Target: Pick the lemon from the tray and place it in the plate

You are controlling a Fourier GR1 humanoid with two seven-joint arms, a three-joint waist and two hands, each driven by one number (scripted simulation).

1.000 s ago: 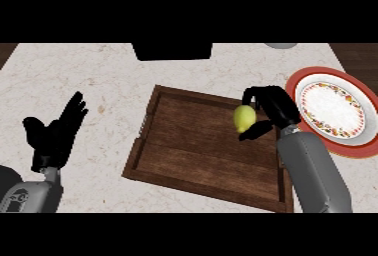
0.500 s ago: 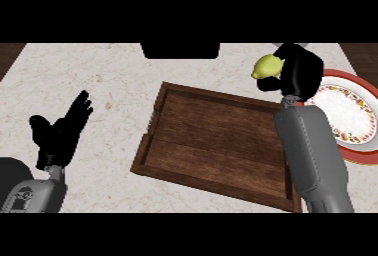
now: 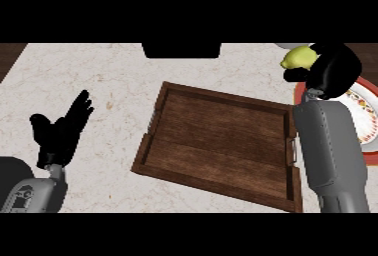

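Near the counter's far right corner, I am carrying the lemon.
My right hand is curling around it; next I should be lowering it onto the plate.

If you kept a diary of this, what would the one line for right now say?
phase: carrying | right robot hand: holds lemon, lifted off tray | plate: no lemon yet | left robot hand: open, resting

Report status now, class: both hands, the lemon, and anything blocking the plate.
Right hand shut on lemon, held beyond the tray. Left hand open, resting at left. Plate partly hidden by right forearm; nothing blocking visible.
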